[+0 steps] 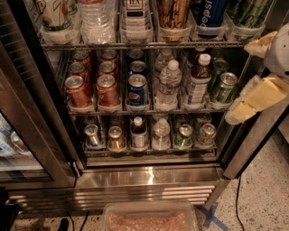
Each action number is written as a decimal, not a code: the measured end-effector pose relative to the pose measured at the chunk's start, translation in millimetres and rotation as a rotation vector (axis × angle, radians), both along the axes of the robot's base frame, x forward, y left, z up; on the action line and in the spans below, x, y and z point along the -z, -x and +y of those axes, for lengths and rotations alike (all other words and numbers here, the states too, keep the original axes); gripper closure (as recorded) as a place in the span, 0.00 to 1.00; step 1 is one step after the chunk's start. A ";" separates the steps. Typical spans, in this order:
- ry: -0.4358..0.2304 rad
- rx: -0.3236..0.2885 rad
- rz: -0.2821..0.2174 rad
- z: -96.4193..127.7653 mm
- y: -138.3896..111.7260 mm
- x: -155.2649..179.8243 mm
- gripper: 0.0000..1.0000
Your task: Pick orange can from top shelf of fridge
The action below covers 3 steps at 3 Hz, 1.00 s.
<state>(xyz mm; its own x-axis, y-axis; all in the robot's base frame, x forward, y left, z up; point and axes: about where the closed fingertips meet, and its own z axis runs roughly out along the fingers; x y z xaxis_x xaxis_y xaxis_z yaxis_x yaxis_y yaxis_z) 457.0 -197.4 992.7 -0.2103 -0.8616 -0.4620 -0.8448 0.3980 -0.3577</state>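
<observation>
The orange can (174, 13), gold-orange with dark script, stands in a clear tray on the top shelf (135, 45) of the fridge (149, 176); its top is cut off by the frame edge. It stands between a white-labelled bottle (135, 11) and a blue Pepsi can (208, 13). My gripper (246, 76) is at the right edge, outside the fridge, below and right of the orange can. Its tan-padded fingers (259, 97) stand apart, holding nothing.
The middle rack holds red soda cans (79, 90), a blue can (137, 88), water bottles (169, 83) and green cans (224, 85). The lower rack holds small cans and bottles. The closed glass door (27, 135) stands at left. A plastic bin (149, 219) sits on the floor in front.
</observation>
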 end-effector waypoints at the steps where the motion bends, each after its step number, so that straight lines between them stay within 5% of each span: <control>1: -0.152 0.008 -0.117 19.7 -15.9 -17.4 0.00; 3: -0.185 0.013 -0.144 25.3 -19.9 -26.4 0.00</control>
